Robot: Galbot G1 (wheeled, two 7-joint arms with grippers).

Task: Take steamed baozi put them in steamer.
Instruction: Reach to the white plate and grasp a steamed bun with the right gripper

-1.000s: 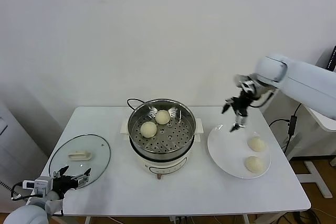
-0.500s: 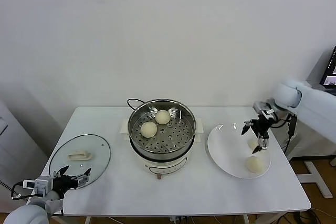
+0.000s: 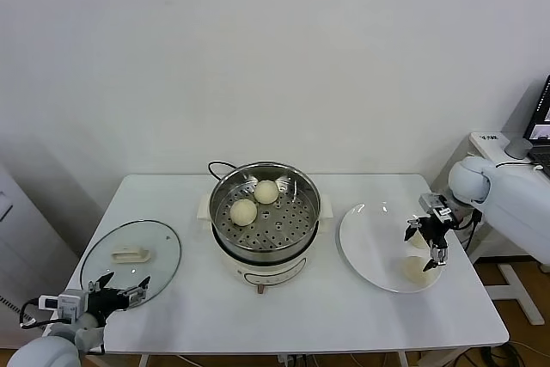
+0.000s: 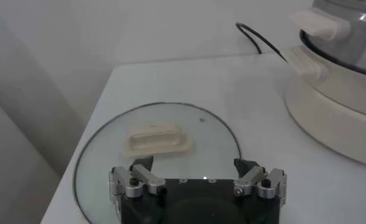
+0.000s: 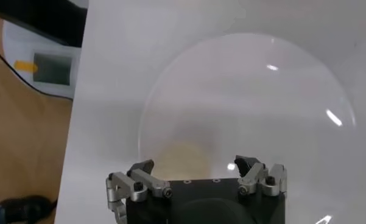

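My right gripper (image 3: pixel 428 245), fingers apart, hangs over the white plate (image 3: pixel 369 247) just above two baozi (image 3: pixel 416 268), two more lie in the steamer (image 3: pixel 265 212), and my left gripper (image 3: pixel 120 288) waits open near the glass lid (image 3: pixel 131 257).

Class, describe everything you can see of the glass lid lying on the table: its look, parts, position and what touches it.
The glass lid is round, clear and flat-lying, with a thin dark rim and a cream oblong handle at its middle, facing up. It rests on the white table near the left front corner, left of the steamer and apart from it. The open left gripper hovers at its near edge; whether it touches the lid cannot be told.
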